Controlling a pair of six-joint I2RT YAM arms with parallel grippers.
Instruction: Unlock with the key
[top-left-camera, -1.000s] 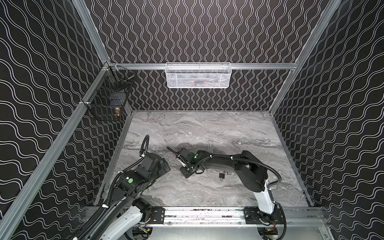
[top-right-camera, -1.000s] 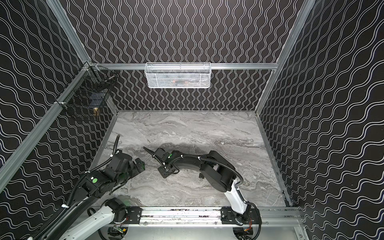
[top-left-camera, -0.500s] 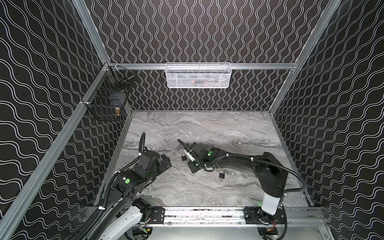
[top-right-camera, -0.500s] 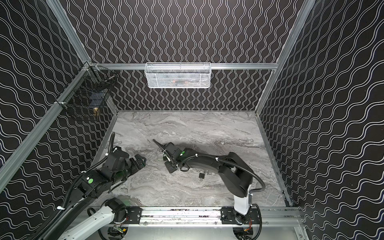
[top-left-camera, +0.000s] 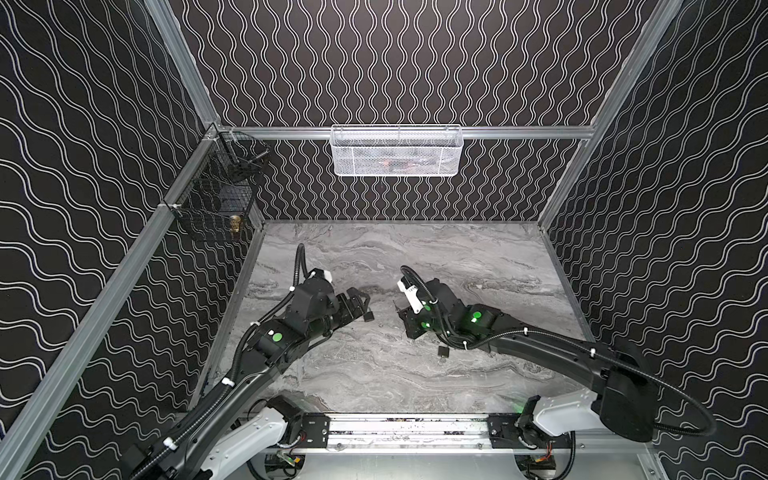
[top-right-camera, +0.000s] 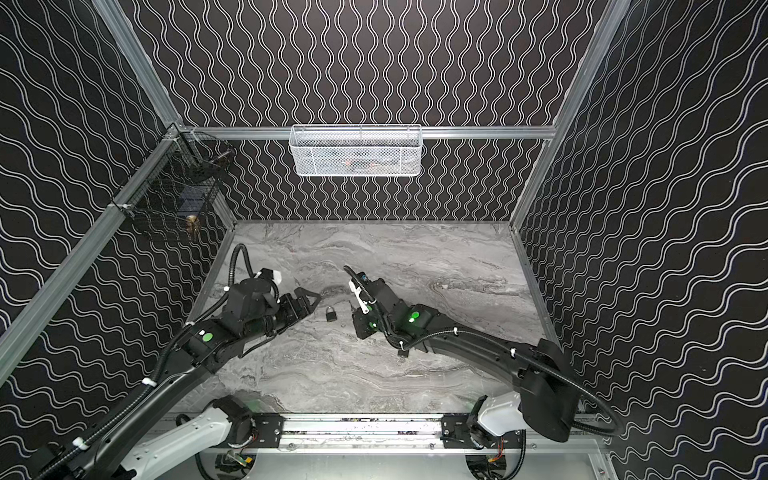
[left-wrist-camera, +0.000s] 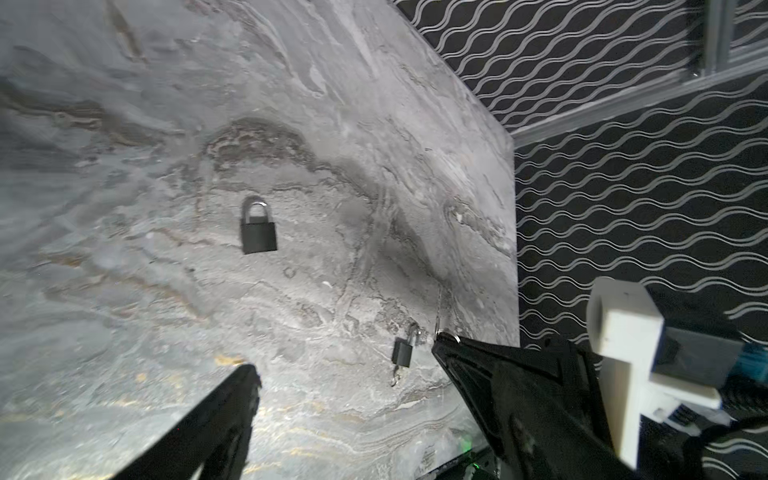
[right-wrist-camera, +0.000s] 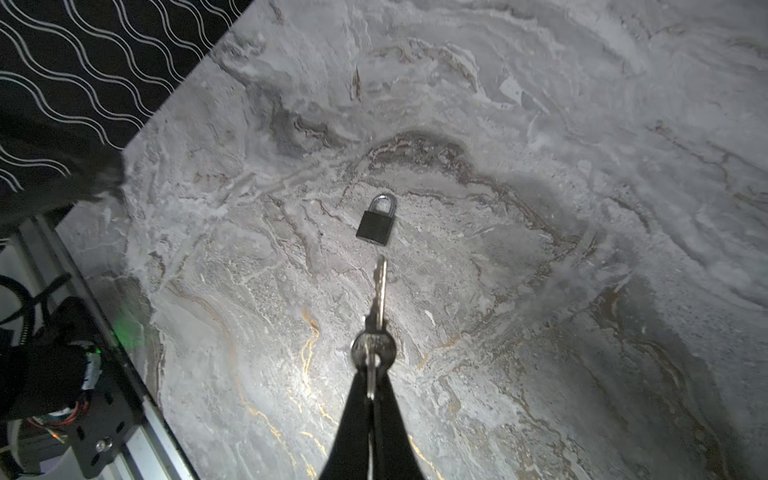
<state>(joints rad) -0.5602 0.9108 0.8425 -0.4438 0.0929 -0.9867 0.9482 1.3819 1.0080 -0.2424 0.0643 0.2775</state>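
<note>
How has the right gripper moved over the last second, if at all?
Yes. In a top view the right gripper, holding the key, slid rightward, from below the white basket's left end to below its middle.

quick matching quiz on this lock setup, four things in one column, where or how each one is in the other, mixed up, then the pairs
Things
1 left gripper
2 padlock nearest that gripper
3 key
4 white mesh basket

Place or state
a hung on the rear rail
b open, holding nothing
c pinched in the right gripper
d lying on the marble table

Pairs: 1-b, 2-d, 3-c, 4-a
</note>
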